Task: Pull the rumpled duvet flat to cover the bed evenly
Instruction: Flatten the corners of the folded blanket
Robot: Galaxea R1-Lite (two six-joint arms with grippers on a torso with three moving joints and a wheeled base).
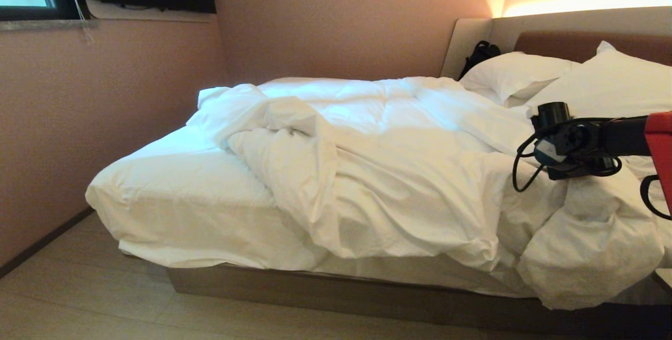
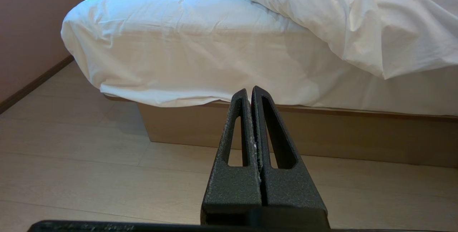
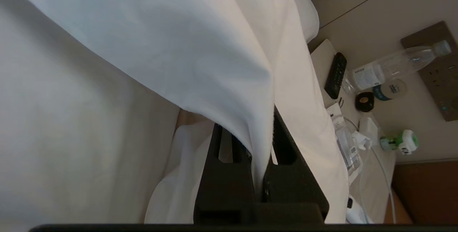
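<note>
From the head camera the duvet (image 1: 399, 172) lies bunched across the middle and head end of the bed (image 1: 336, 290), one corner spilling over the near edge at the right, while the foot end at the left shows only bare fitted sheet (image 1: 173, 198). Two pillows (image 1: 577, 80) lean at the headboard (image 1: 567, 33). The right arm reaches in from the right over the heap, but its fingers are hidden there. The right wrist camera settles it: the right gripper (image 3: 263, 174) is clenched on a fold of duvet cloth, pinched between its two fingers. That view alone also catches the bedside table (image 3: 372, 153) with a remote (image 3: 335, 75) and a water bottle (image 3: 393, 65) (nothing of this reaches the head camera). The left gripper (image 2: 252, 124) — seen only by its own wrist camera — hangs low with fingers pressed together, holding nothing, pointing at the bed's base and the wood floor (image 2: 89, 167).
</note>
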